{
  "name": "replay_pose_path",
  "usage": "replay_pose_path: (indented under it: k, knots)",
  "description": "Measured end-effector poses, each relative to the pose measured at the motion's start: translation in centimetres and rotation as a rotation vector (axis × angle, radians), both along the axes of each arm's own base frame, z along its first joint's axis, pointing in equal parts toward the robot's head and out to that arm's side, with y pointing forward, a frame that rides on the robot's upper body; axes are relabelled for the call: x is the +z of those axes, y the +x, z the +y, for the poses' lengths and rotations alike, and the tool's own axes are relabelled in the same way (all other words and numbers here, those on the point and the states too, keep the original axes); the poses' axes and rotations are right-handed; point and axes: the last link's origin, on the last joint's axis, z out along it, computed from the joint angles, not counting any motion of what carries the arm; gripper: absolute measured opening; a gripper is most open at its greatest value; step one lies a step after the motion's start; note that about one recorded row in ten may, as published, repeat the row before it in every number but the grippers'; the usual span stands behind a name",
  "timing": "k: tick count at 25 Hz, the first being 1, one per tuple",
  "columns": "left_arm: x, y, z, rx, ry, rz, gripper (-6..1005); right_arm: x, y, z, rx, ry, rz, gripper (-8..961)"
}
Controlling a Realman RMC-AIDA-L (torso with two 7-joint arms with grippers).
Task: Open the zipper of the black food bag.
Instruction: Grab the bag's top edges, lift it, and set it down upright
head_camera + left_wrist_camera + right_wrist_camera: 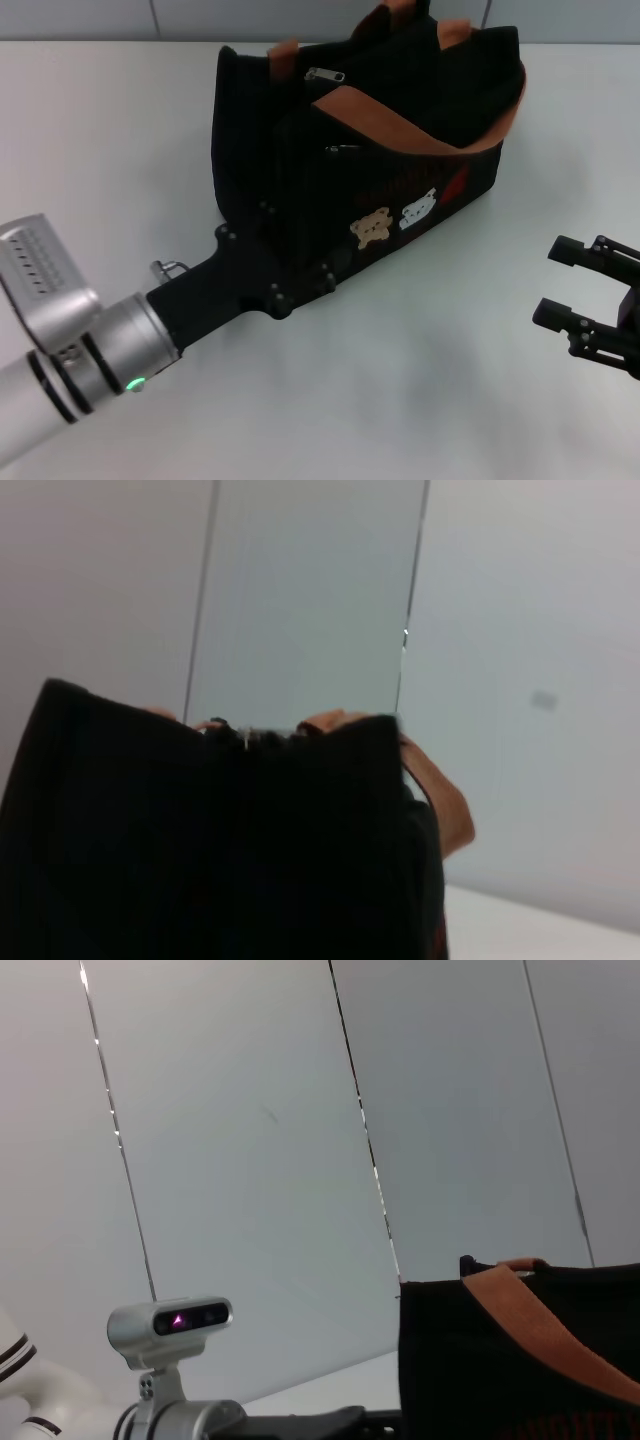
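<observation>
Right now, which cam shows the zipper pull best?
Head view: the silver zipper pull lies in plain sight on top of the black food bag, near its left end. The left wrist view shows only a small pale glint at the bag's top edge; the right wrist view shows bag side and strap, no pull.

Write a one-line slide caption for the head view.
Left gripper pressed against the black food bag on the table; right gripper open, apart.

Left tool fingertips lost against black food bag — grip unreadable.
</observation>
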Motion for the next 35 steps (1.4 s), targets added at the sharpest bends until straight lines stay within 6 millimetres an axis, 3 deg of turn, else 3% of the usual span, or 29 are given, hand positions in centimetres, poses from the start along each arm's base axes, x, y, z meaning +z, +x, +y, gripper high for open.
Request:
replay_pose_path:
  k: [4, 15, 22, 32, 34, 35]
  knots:
    - [-1.7, 0.3, 0.2, 0.015, 0.045, 0.08, 763, 0.0, 0.1, -0.1, -0.007, 0.003, -0.002, 750]
    - [-1.9, 0.5, -0.2, -0.015, 0.099, 0.113, 507, -0.1, 0.2, 0.1, -0.014, 0.008, -0.012, 749]
    - [-1.7, 0.3, -0.2, -0.006, 0.118, 0.11, 289, -0.1, 0.2, 0.2, -0.011, 0.009, -0.013, 749]
    - [1.1, -1.6, 0.2, 0.05, 0.139, 0.049, 106, -0.1, 0.2, 0.2, -0.013, 0.009, -0.013, 748]
    - [3.1, -2.8, 0.8, 0.073, 0.116, 0.027, 83, -0.1, 0.2, 0.2, -0.012, 0.009, -0.013, 748]
    - [3.1, -2.8, 0.8, 0.073, 0.116, 0.027, 83, -0.1, 0.2, 0.2, -0.012, 0.009, -0.013, 748]
